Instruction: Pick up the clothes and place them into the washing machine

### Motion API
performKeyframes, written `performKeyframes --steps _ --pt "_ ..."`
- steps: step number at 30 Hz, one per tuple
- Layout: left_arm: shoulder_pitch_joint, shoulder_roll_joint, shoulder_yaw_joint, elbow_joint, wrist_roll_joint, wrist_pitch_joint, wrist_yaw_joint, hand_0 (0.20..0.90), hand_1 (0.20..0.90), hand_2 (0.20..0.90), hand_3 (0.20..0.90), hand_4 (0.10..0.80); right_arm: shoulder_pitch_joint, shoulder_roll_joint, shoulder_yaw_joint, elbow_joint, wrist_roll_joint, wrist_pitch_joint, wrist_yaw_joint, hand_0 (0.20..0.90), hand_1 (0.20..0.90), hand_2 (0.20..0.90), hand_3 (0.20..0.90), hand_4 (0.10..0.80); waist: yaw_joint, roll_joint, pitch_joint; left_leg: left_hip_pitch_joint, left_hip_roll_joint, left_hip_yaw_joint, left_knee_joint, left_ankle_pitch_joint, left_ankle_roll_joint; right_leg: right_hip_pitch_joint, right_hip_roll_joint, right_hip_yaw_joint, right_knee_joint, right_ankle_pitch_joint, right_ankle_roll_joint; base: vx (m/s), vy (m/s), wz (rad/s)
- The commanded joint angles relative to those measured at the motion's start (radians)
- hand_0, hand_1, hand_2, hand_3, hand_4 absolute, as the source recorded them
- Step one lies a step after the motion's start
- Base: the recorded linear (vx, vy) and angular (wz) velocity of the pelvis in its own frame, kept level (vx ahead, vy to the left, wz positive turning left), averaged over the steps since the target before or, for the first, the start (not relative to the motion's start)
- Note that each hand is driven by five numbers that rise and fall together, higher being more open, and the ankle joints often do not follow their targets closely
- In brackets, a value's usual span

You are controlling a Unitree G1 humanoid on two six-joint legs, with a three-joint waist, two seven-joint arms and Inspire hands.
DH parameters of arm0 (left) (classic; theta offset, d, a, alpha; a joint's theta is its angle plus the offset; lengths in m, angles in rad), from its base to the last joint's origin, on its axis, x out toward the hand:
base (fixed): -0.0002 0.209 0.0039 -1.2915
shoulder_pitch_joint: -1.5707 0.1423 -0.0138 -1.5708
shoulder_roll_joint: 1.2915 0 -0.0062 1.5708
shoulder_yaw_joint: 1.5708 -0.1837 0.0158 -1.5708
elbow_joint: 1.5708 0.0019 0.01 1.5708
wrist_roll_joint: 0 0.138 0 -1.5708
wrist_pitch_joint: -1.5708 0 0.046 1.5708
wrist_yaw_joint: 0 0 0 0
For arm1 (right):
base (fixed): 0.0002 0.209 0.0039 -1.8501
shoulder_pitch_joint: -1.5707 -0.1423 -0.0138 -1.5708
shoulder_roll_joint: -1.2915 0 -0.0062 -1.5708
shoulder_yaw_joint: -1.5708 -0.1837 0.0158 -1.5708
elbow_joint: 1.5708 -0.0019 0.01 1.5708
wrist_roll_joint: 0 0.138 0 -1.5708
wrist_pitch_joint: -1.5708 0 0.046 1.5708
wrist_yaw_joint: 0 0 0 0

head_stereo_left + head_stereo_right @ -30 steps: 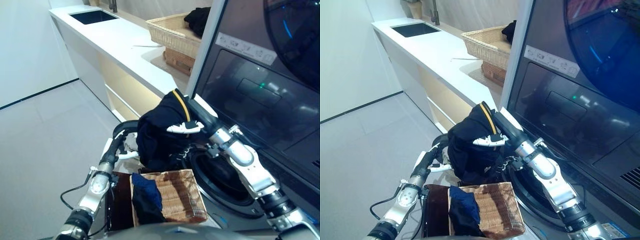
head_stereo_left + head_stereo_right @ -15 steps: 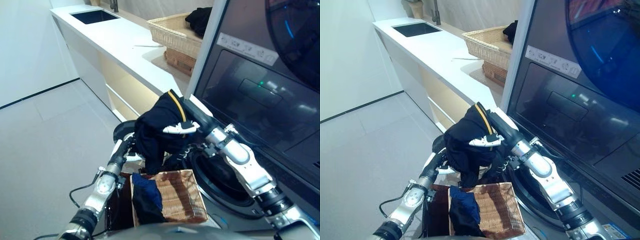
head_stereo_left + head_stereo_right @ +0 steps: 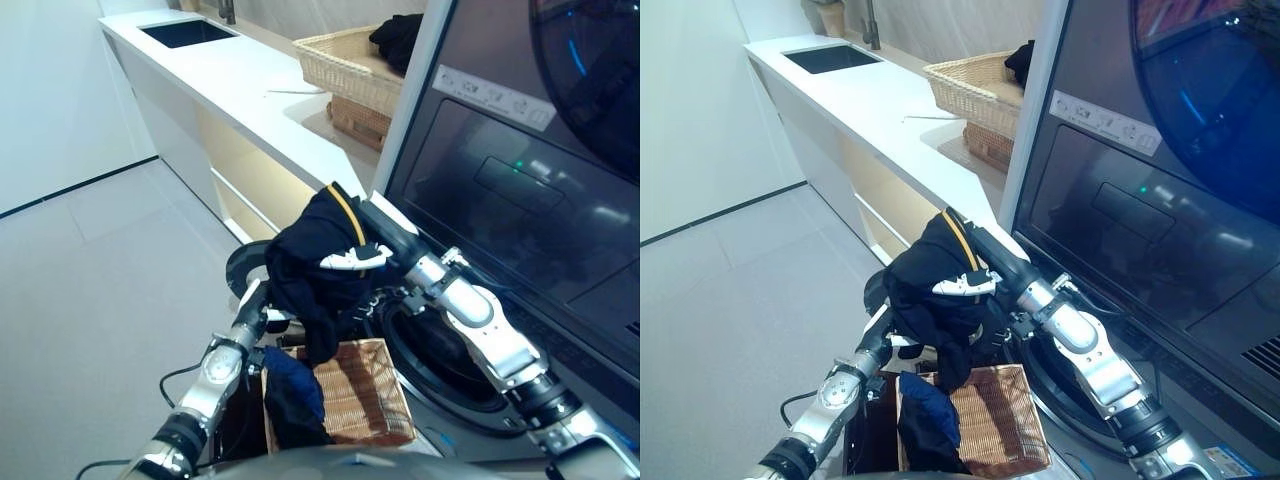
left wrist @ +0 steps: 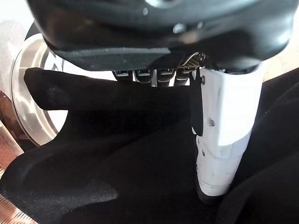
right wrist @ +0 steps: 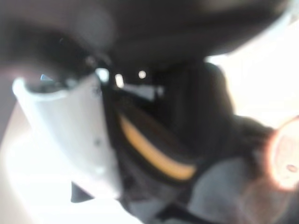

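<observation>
- One hand holds one dark garment (image 3: pixel 320 265): my right hand (image 3: pixel 375 255) has fingers curled round it before the washing machine (image 3: pixel 450 365).
- My left hand (image 4: pixel 219 126), apparently, is open against it underneath.

Head stereo pair downward, wrist views close on the dark garment (image 3: pixel 315 265).

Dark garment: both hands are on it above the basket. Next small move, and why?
Probably close the left hand on the dark garment. Only the right hand holds it bunched, clear of the brown basket, and the washer drum opening sits just beside it.
</observation>
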Motion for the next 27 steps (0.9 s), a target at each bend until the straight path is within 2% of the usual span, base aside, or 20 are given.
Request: performKeyframes --steps 1,7,8,9,10,27 --pt "-0.196 -0.037 -0.054 0.036 -0.017 -0.097 0.007 0.900 0.900 0.900 0.900 0.800 -0.157 0.069 -0.033 -0.020 0.087 -0.081 -0.022 0.200 0.200 0.200 0.200 0.300 0.022 -0.032 -0.075 0.036 -0.024 0.015 -0.007 -0.076 -0.035 -0.007 0.001 -0.044 0.009 -0.022 0.018 0.000 0.000 0.00" --pt "-0.212 -0.049 -0.084 0.037 -0.047 -0.092 -0.023 0.900 0.900 0.900 0.900 0.800 -0.162 0.070 -0.029 -0.020 0.096 -0.080 -0.021 0.200 0.200 0.200 0.200 0.300 0.019 -0.032 -0.076 0.037 -0.023 0.018 -0.007 -0.076 -0.034 -0.006 0.002 -0.042 0.008 -0.020 0.019 0.000 0.000 0.00" --pt "-0.215 -0.048 -0.087 0.036 -0.049 -0.092 -0.030 0.505 0.505 0.505 0.505 0.518 -0.163 0.070 -0.029 -0.018 0.096 -0.080 -0.021 0.200 0.200 0.200 0.200 0.300 0.019 -0.031 -0.077 0.037 -0.023 0.018 -0.007 -0.075 -0.035 -0.006 0.002 -0.041 0.008 -0.020 0.019 0.000 0.000 0.00" --pt "-0.215 -0.048 -0.088 0.037 -0.051 -0.091 -0.034 0.431 0.431 0.431 0.431 0.465 -0.163 0.070 -0.028 -0.017 0.096 -0.081 -0.020 0.200 0.200 0.200 0.200 0.300 0.019 -0.031 -0.076 0.037 -0.023 0.018 -0.007 -0.075 -0.034 -0.006 0.002 -0.041 0.009 -0.020 0.019 0.000 0.000 0.00" --pt "-0.216 -0.047 -0.088 0.038 -0.055 -0.092 -0.039 0.200 0.200 0.200 0.200 0.300 -0.164 0.070 -0.028 -0.015 0.095 -0.081 -0.020 0.200 0.200 0.200 0.200 0.300 0.018 -0.030 -0.077 0.037 -0.022 0.018 -0.007 -0.075 -0.034 -0.006 0.001 -0.041 0.009 -0.020 0.019 0.000 0.000 0.00" --pt "-0.194 -0.028 -0.067 0.032 -0.077 -0.093 -0.070 0.200 0.200 0.200 0.200 0.300 -0.150 0.081 -0.043 -0.006 0.100 -0.076 -0.012 0.200 0.200 0.200 0.200 0.300 0.021 -0.028 -0.081 0.040 -0.021 0.019 -0.007 -0.077 -0.035 -0.003 0.001 -0.042 0.009 -0.020 0.019 0.000 0.000 0.00"
